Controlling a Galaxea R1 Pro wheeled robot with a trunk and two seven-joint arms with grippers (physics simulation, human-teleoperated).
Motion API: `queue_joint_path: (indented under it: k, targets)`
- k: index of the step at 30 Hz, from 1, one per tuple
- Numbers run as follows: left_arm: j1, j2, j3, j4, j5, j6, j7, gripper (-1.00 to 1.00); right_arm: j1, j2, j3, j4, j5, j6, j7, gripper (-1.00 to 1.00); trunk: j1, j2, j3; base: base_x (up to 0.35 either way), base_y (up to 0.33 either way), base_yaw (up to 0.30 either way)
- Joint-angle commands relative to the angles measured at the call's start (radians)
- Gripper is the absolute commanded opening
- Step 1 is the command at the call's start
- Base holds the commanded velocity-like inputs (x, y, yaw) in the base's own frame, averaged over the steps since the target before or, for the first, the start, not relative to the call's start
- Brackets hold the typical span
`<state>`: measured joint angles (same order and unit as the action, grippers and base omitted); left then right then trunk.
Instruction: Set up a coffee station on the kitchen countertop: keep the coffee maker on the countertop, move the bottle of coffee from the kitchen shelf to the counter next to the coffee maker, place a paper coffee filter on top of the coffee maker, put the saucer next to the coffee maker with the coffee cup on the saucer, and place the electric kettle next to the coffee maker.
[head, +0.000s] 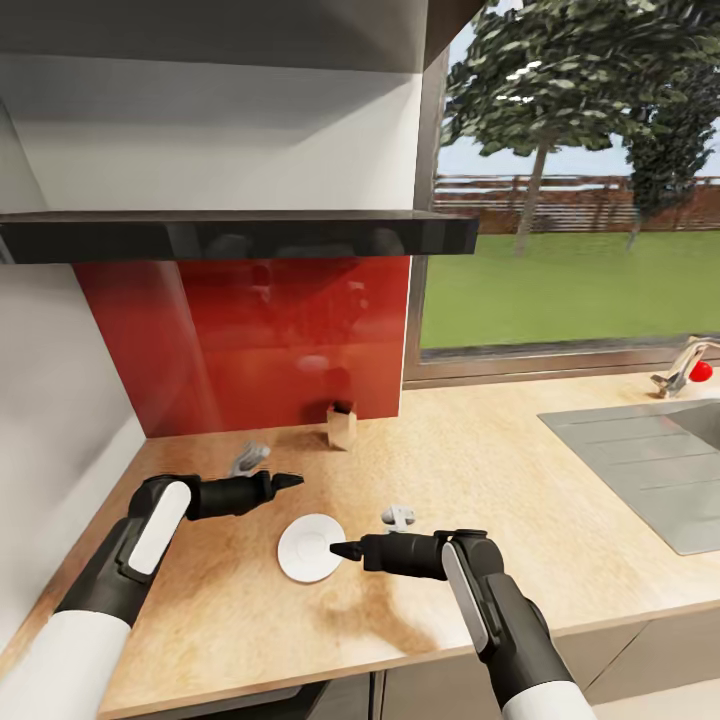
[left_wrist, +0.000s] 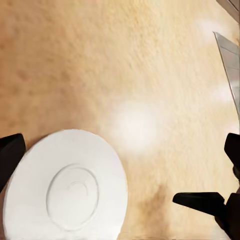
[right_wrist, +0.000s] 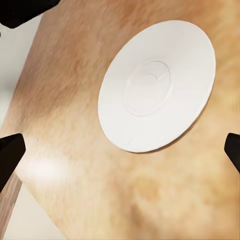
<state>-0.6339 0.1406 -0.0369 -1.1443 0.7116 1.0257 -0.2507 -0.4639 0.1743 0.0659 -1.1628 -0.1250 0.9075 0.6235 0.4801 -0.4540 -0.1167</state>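
A white saucer (head: 311, 548) lies flat on the wooden countertop (head: 480, 470), near its front edge. My right gripper (head: 345, 550) is low at the saucer's right rim, open and holding nothing. In the right wrist view the saucer (right_wrist: 156, 85) lies just ahead of the spread fingertips (right_wrist: 10, 155). My left gripper (head: 290, 481) hovers open, behind and a little left of the saucer. In the left wrist view the saucer (left_wrist: 67, 187) sits under that gripper, and the right gripper's dark tip (left_wrist: 200, 200) shows beside it.
A small tan pouch with a dark top (head: 342, 425) stands by the red backsplash (head: 250, 340). Two small grey-white pieces show near the grippers; they are parts of my own wrists. A steel sink (head: 650, 470) with a faucet (head: 685, 365) is at the right, and a black hood (head: 240, 235) hangs overhead.
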Motion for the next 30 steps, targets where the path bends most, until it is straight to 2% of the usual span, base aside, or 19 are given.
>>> queue_joint_path:
  k: [1, 6, 9, 27, 30]
  targets:
    - [0.002, 0.001, -0.003, 0.0, -0.007, 0.002, -0.01, 1.0, -0.001, 0.0, 0.0, -0.001, -0.01, 0.008, -0.005, 1.0, 0.001, -0.002, -0.002, 0.008, 0.0, 0.0]
    - [0.045, 0.005, -0.017, 0.0, 0.045, 0.002, -0.01, 1.0, -0.001, 0.0, 0.001, 0.009, -0.01, 0.008, -0.005, 1.0, 0.001, -0.002, -0.002, 0.002, 0.0, 0.0]
    - [0.066, 0.004, -0.019, -0.001, 0.058, 0.002, -0.01, 1.0, -0.001, 0.0, 0.001, 0.037, -0.01, 0.008, -0.004, 1.0, 0.001, -0.002, -0.002, 0.0, 0.0, 0.0]
    - [0.095, 0.01, -0.018, -0.001, 0.066, 0.002, -0.01, 1.0, -0.001, 0.0, 0.002, 0.058, -0.011, 0.008, -0.004, 1.0, 0.001, -0.002, -0.002, 0.0, 0.0, 0.0]
    - [0.096, 0.01, -0.018, -0.002, 0.066, 0.002, -0.01, 1.0, -0.001, 0.0, 0.022, 0.058, -0.011, 0.008, -0.004, 1.0, 0.001, -0.002, -0.002, 0.0, 0.0, 0.0]
